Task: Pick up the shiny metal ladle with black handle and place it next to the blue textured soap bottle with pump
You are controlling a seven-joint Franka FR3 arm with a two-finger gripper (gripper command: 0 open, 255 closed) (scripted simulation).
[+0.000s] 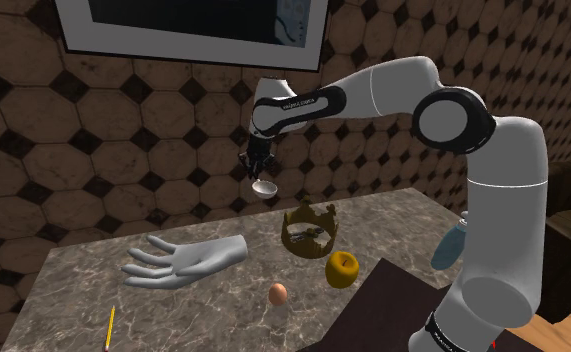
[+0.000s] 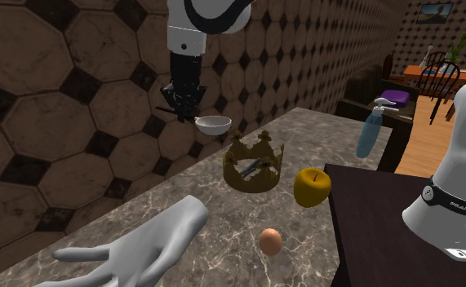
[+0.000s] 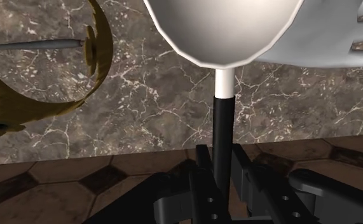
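Two black fingers [image 3: 202, 188] of the gripper [image 1: 256, 163] are clamped on the thin black handle of the ladle [image 1: 264, 188]. The ladle hangs in the air near the tiled wall [image 1: 93, 130], well above the counter [image 1: 83, 275] — held high, probably so its bowl clears what lies below. The bowl is round, smooth and pale grey with a soft sheen; the handle is a straight matte rod. Under and beside it lie a jagged gold crown [image 1: 309, 230] and a smooth grey model hand [image 1: 183, 262]. Further out, a yellow apple [image 1: 343, 268] and a brown egg [image 1: 278, 292] rest on the dark veined marble. The soap bottle [image 1: 450, 245] — pale blue, slim, pump on top — stands well apart at the shoulder view's right beside the arm's white column, so the carry across is not yet made.
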